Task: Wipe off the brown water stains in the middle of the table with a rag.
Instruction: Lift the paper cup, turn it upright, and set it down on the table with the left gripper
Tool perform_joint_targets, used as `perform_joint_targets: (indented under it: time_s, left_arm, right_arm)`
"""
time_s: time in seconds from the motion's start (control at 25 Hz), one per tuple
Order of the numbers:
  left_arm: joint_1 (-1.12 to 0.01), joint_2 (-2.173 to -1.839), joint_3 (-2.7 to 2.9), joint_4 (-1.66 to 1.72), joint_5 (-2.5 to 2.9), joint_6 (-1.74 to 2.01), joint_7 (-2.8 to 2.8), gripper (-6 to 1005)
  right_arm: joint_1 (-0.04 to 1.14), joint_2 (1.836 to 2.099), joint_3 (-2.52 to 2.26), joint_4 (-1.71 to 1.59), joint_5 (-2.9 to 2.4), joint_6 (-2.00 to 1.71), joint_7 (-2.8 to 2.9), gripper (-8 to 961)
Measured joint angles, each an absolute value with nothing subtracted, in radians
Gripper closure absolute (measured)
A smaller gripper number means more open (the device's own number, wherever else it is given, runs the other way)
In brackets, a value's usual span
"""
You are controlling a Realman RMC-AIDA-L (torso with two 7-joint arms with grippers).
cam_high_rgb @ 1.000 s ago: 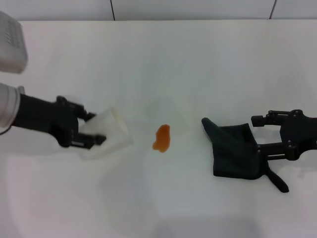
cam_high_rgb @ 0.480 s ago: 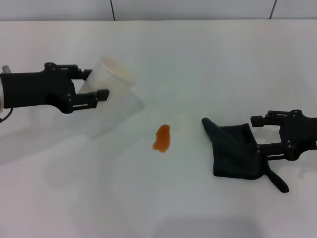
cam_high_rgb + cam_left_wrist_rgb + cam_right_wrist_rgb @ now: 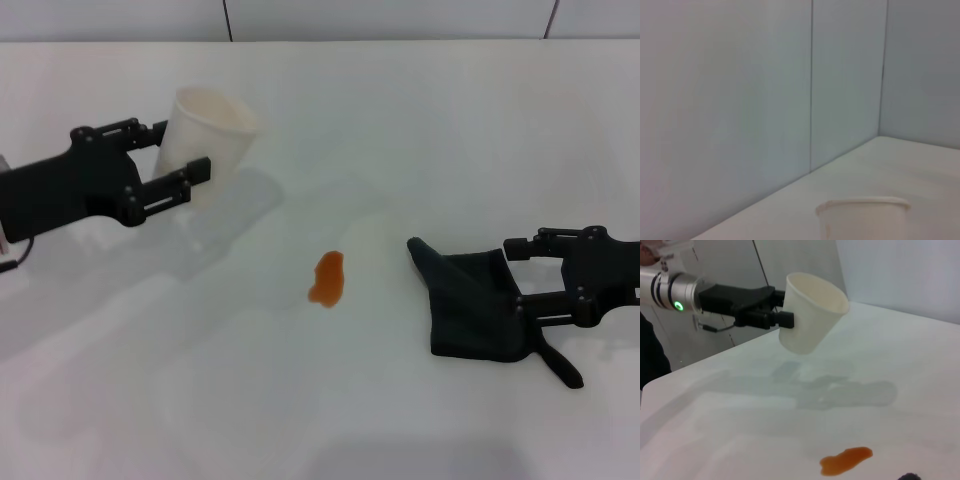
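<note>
Two grippers appear over the white table (image 3: 420,120). The left gripper (image 3: 178,162) — on the robot's left, raised above the surface — has its fingers closed around a white paper cup (image 3: 205,140), which is tilted, mouth up. The right gripper (image 3: 520,272), low at the right side, has its fingers spread — one along the far edge of the rag (image 3: 475,305), one over its near part. The rag lies crumpled on the table, its thin tail pointing toward the robot. The brown water stains (image 3: 327,279) form one small glossy orange-brown blot near the table's middle, between cup and rag, apart from both.
</note>
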State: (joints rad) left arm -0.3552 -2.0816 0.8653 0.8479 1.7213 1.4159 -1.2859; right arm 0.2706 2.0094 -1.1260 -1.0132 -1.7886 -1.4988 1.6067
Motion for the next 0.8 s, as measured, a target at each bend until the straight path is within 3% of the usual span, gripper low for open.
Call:
perform_joint_targets:
  time_s: [0.8]
  left_arm:
    - [-0.302, -2.085, 0.861, 0.576, 1.568, 1.408, -0.945, 396]
  right_arm:
    - [0.29, 2.009, -1.167, -1.007, -1.811, -1.446, 1.597, 123]
